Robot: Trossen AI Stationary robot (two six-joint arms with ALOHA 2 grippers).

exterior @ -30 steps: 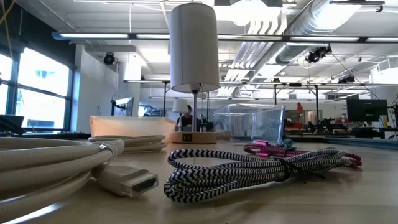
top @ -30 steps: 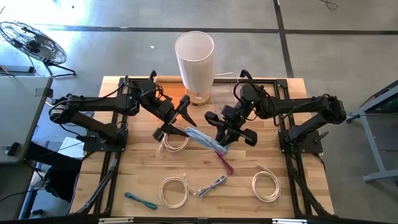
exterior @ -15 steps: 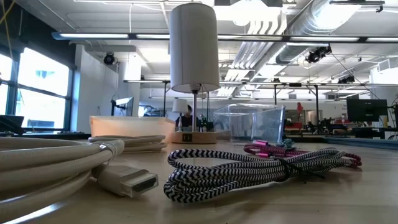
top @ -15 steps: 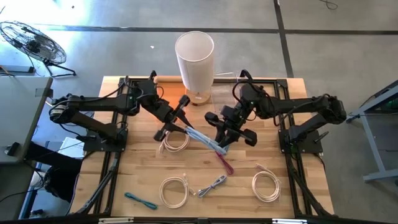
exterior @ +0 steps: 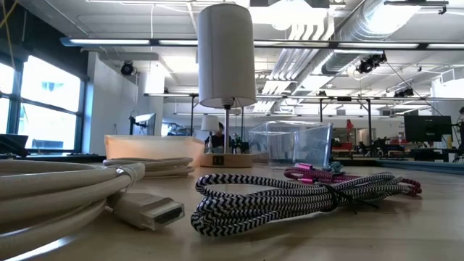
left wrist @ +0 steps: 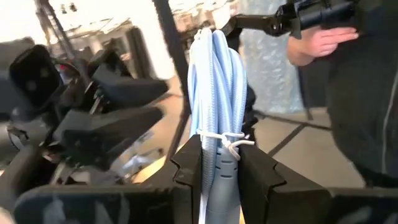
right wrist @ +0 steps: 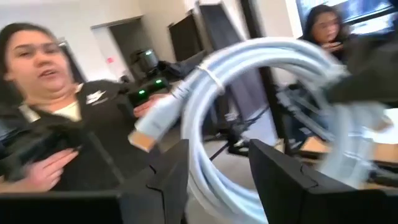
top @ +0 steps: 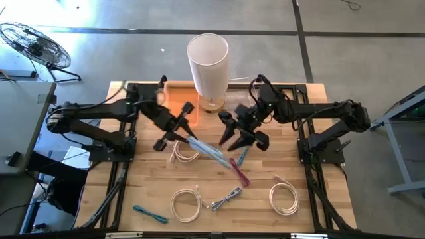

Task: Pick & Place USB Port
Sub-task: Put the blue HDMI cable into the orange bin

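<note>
So, progress: pick looks done, place doesn't. The blue cable (top: 207, 151) is off the table, so I'd call it roughly halfway
Cable: a tied light-blue bundle hanging over the middle of the table (top: 119, 172) between the two arms, one end by the left gripper and the rest slanting toward the pink cable (top: 240, 174)
Left gripper (top: 171, 133): clamped on the blue cable. The left wrist view shows the bundle (left wrist: 217, 93) pinched between both fingers (left wrist: 189, 165), sticking straight out past them
Right gripper (top: 240, 136): fingers spread with nothing in them. In its own wrist view there's a clear gap between the fingers (right wrist: 168, 171) and the light-blue cable coil (right wrist: 261, 93) blurred out in front, not gripped
Left arm pose: reaches in from the left side, wrist angled in toward the centre, near the lamp (top: 208, 63)
Right arm pose: reaches in from the right, mirrored, gripper close to the cable's far end. My guess is a handover or it's just waiting
Still left: setting the cable down wherever it goes. The orange tray (top: 178, 99) beside the lamp seems a likely spot but I can't confirm
Background: people show past the table in both wrist views, not touching anything on it
</note>
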